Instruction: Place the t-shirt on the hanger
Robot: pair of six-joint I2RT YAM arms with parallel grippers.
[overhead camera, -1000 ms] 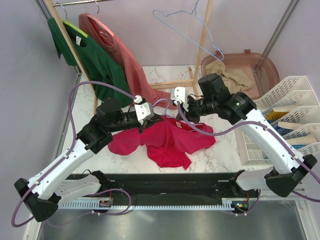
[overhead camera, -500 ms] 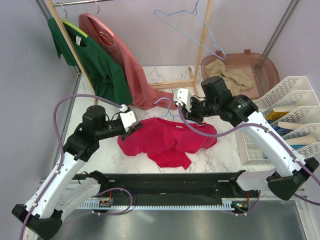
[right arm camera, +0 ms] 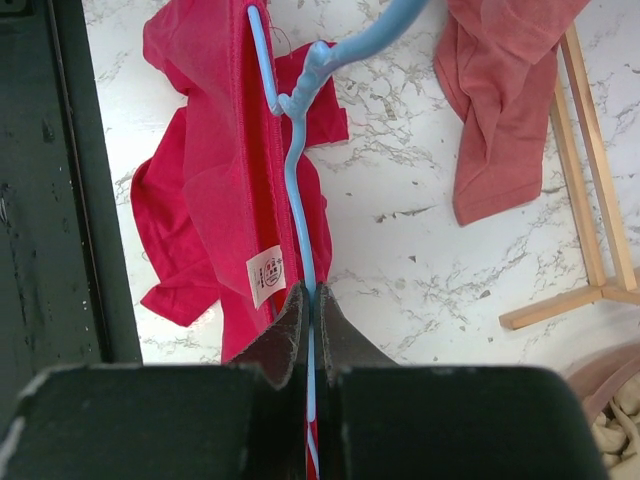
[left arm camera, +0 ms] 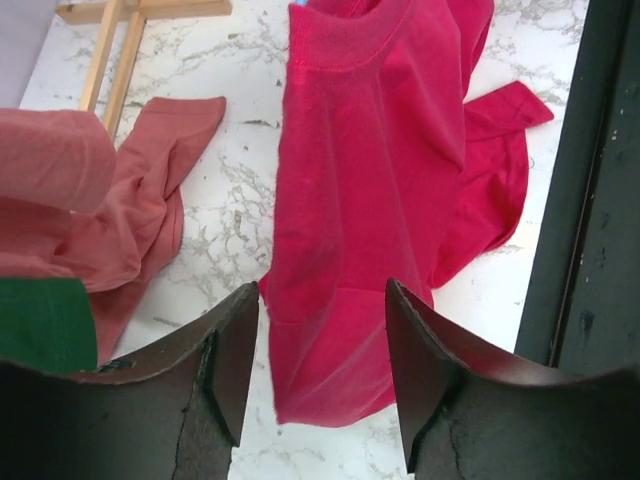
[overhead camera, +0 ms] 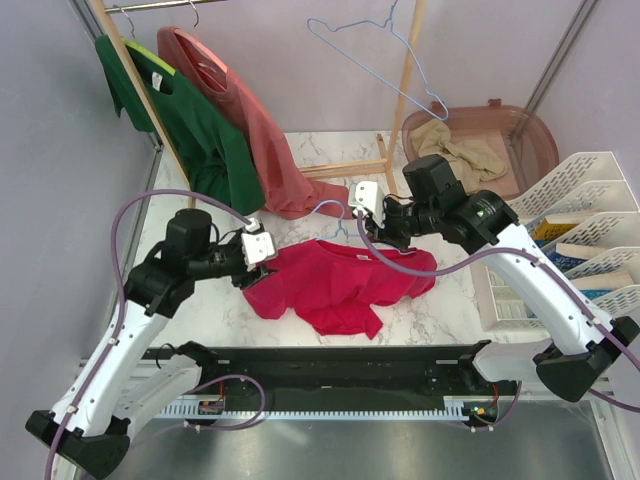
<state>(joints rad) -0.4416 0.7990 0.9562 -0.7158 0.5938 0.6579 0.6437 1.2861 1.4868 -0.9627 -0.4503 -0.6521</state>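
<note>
Tabletop (overhead camera: 440,310) of white marble filled the middle of the top view, with both arms reaching in from the lower edge. A wooden rack (overhead camera: 405,80) stood at the upper part of the frame. A dark green shirt (overhead camera: 200,130) and a salmon-pink shirt (overhead camera: 250,130) hung at upper left, and the pink hem trailed onto the marble. The t-shirt (overhead camera: 340,285), crimson, lay crumpled at the centre of the frame, its collar toward the top and one sleeve folded toward the lower edge. A reddish basin (overhead camera: 530,130) holding beige cloth sat at upper right, above white trays (overhead camera: 600,175) at the right edge.

The hanger (right arm camera: 318,62), of pale-blue wire, lay at the collar. In the right wrist view its wire ran along the neck hem beside the white label and down into the right jaws. Those jaws were pressed together on the wire, above the upper edge of the t-shirt. The left jaws stood apart and gripped nothing. In the left wrist view they hung over the left edge of the t-shirt, red cloth showing in the gap between them.
</note>
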